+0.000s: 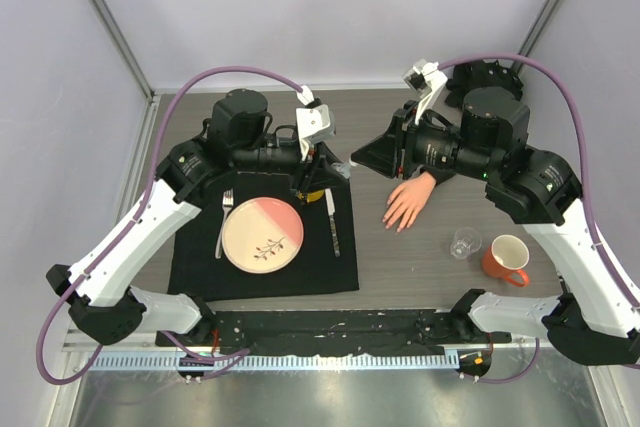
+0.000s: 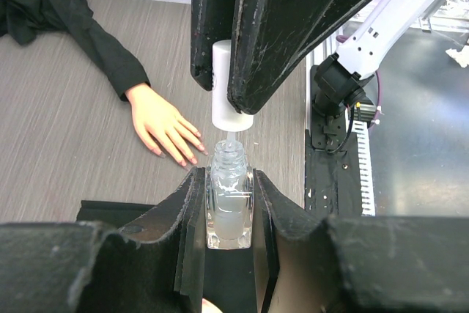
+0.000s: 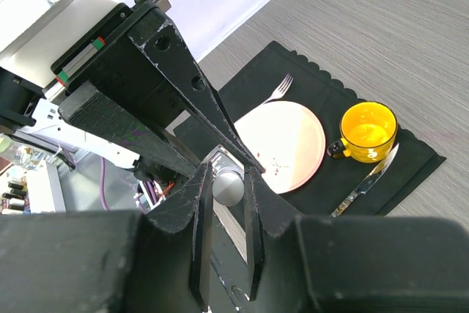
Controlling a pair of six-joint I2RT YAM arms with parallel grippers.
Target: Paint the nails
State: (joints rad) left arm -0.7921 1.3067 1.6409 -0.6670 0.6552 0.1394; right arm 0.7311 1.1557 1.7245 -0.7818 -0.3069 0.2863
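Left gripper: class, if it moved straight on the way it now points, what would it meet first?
Most likely the right gripper, closed on the white cap just beyond the bottle that the left gripper holds; depth is unclear.

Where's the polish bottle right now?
Centre of the left wrist view: the bottle is clamped in the left tool, directly under the white cap held by the right tool, mannequin hand beyond it.

We count one pale mannequin hand, one pink-and-white round plate, one steel fork, one steel knife, one black placemat, one clear glass bottle, one white cap, one clear tumbler, and two mugs: an orange mug and a yellow mug.
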